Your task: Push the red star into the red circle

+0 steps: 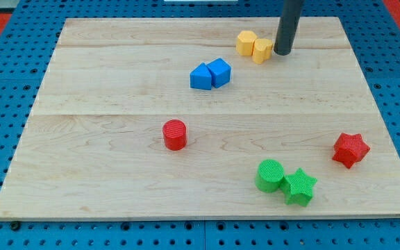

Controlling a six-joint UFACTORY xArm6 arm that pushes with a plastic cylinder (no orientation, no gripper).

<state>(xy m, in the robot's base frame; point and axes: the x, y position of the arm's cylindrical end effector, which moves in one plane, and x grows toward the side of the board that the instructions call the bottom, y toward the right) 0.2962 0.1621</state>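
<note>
Blocks scattered across my wooden board (117,83), which rests on a blue pegboard (5,83).

Two yellow blocks (254,46) touch near the view's top, my tip (282,53) just to their right. Two blue blocks (210,74) touch below and left of them. The red circle (174,134) stands alone mid-board; the red star (351,149) sits well apart at the view's right. A green circle (270,175) touches a green star (300,187) near the bottom.

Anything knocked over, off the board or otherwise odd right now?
Nothing stands out. All blocks sit flat on the board. My tip is beside the yellow blocks at the view's top, far from the red star and red circle.
</note>
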